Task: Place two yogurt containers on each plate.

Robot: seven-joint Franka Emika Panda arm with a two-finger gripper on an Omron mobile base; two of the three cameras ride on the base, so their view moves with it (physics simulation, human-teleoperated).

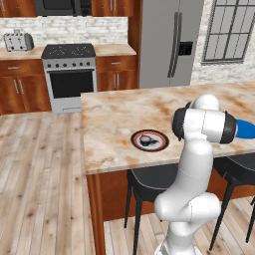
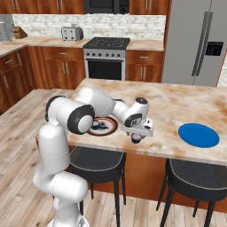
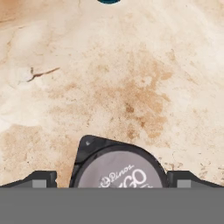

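Gripper: the white arm's two-finger gripper (image 2: 137, 138) hangs just above the marble-patterned island surface (image 2: 177, 104), between the two plates; its dark fingertips (image 3: 41, 178) sit close on either side of a small round dark yogurt cup with a pale grey printed lid (image 3: 119, 171), not yet pinching it.
Cup between the fingertips: in the right base view it shows as a small dark round shape under the hand, close to the near edge of the surface; whether it touches the stone I cannot tell.
Black plate: a round black plate with a red-orange ring and white band (image 1: 158, 136) lies near the front edge of the surface, partly hidden by the arm in the right base view (image 2: 108, 128).
Cup on plate: a dark yogurt container with a pale top (image 1: 146, 140) rests on the black plate; how many are there is too small to tell.
Blue plate: a plain bright blue round plate (image 2: 198, 135) lies flat well off to the gripper's right, near the front edge.
Under the surface: black round stools (image 2: 97, 160).
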